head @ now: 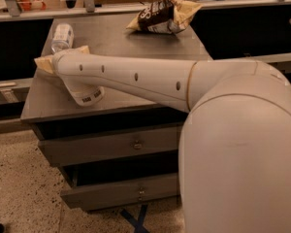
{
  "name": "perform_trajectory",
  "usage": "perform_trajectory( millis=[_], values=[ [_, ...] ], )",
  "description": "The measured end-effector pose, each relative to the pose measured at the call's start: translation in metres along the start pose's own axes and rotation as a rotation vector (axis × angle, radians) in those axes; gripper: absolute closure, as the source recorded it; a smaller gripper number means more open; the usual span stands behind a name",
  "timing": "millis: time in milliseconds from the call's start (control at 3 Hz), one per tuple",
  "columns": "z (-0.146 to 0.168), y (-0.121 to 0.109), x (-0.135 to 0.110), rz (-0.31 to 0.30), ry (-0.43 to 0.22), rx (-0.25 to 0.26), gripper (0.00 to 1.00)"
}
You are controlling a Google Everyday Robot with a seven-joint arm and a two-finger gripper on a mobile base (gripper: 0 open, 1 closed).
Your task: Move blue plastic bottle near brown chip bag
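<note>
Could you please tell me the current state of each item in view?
blue plastic bottle: lying on its side, back left of the cabinet top.
brown chip bag: lying at the back, well apart from the bottle.
gripper: low over the left front, just before the bottle.
drawers: the lower one looks open.

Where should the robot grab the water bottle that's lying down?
Around the middle of the blue plastic bottle, probably from above: it lies on its side on the table, so its rounded long sides are free. The gripper is just in front of it.
</note>
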State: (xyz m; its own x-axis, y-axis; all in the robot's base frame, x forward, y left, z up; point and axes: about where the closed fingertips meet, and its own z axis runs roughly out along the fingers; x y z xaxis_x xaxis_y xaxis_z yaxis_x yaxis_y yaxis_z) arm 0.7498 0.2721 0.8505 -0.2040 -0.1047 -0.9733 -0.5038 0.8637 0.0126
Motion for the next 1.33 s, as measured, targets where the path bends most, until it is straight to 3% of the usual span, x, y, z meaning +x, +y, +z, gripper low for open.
perform_trajectory(
  millis=[667, 1000, 1333],
  values=[
    [0.004, 0.002, 0.002, -0.031, 0.012, -0.013, 0.74],
    [0.001, -0.002, -0.001, -0.04, 0.01, 0.006, 0.98],
    [-0.013, -0.024, -0.002, -0.052, 0.015, 0.083, 1.0]
  ],
)
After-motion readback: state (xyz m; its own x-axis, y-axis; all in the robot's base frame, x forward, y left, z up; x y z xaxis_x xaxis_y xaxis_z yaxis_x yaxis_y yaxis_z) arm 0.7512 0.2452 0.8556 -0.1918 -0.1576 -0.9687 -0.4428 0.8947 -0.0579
